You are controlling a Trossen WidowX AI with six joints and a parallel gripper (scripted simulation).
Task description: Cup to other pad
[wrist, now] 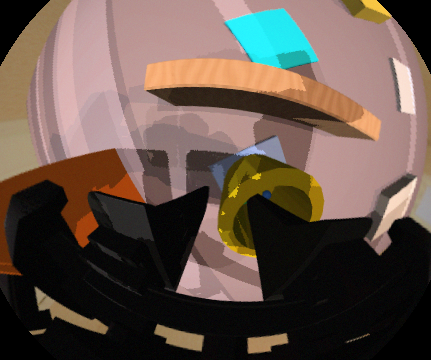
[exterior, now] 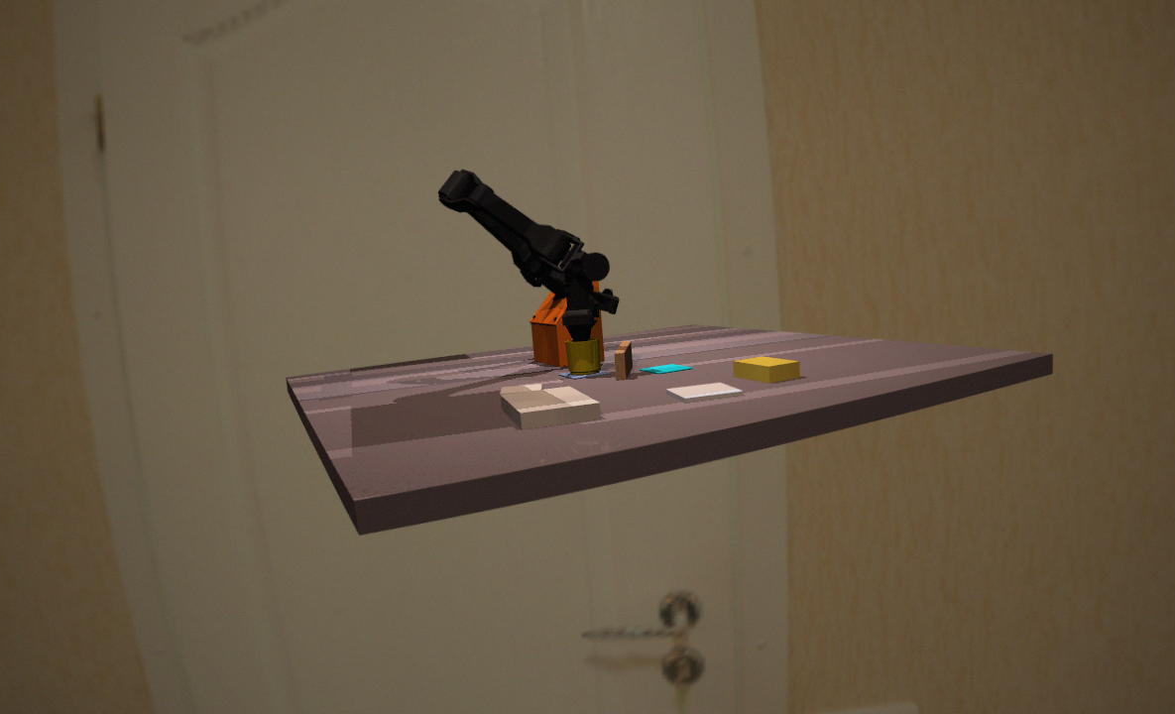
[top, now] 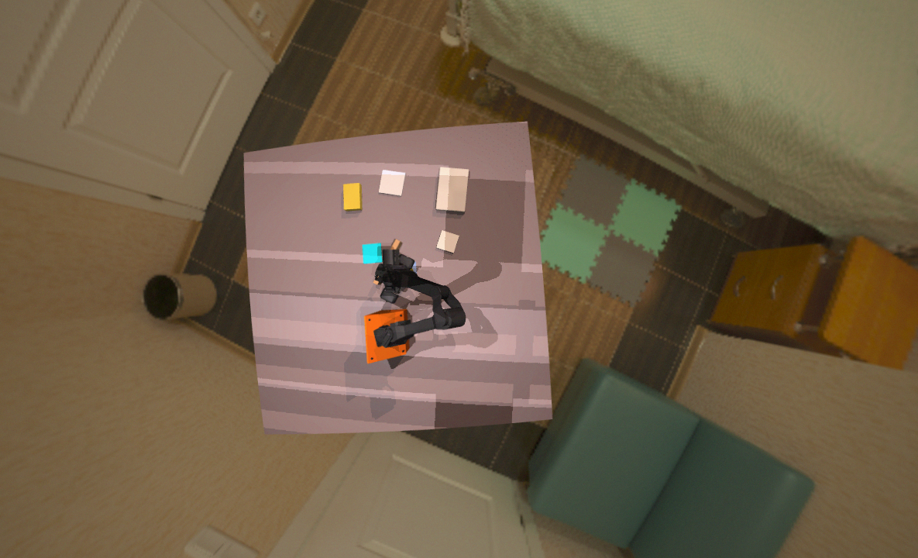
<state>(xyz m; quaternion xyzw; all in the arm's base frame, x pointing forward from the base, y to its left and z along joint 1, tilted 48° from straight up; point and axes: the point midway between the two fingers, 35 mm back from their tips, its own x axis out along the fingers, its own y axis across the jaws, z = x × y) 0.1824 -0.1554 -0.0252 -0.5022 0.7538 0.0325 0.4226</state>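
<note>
The yellow cup (exterior: 583, 357) (wrist: 245, 172) stands on the blue pad (exterior: 567, 376) (wrist: 275, 147). A blue marble (wrist: 267, 194) shows inside; other marbles are mostly hidden. My gripper (exterior: 579, 337) (wrist: 228, 193) is partly open at the cup's rim, holding nothing. In the wrist view one finger is left of the cup and the other overlaps its mouth; I cannot tell how deep that finger reaches. The cyan pad (top: 372, 253) (exterior: 666, 368) (wrist: 275, 35) is bare. A wooden barrier (top: 396, 245) (exterior: 624, 359) (wrist: 225, 75) stands between the pads.
A yellow block (top: 352, 197) (exterior: 765, 368), a flat white slab (top: 392, 182) (exterior: 705, 391), a large cream block (top: 452, 189) and a small cream block (top: 448, 241) (wrist: 394, 207) lie around. The orange base (top: 372, 346) (exterior: 548, 341) is close behind the cup.
</note>
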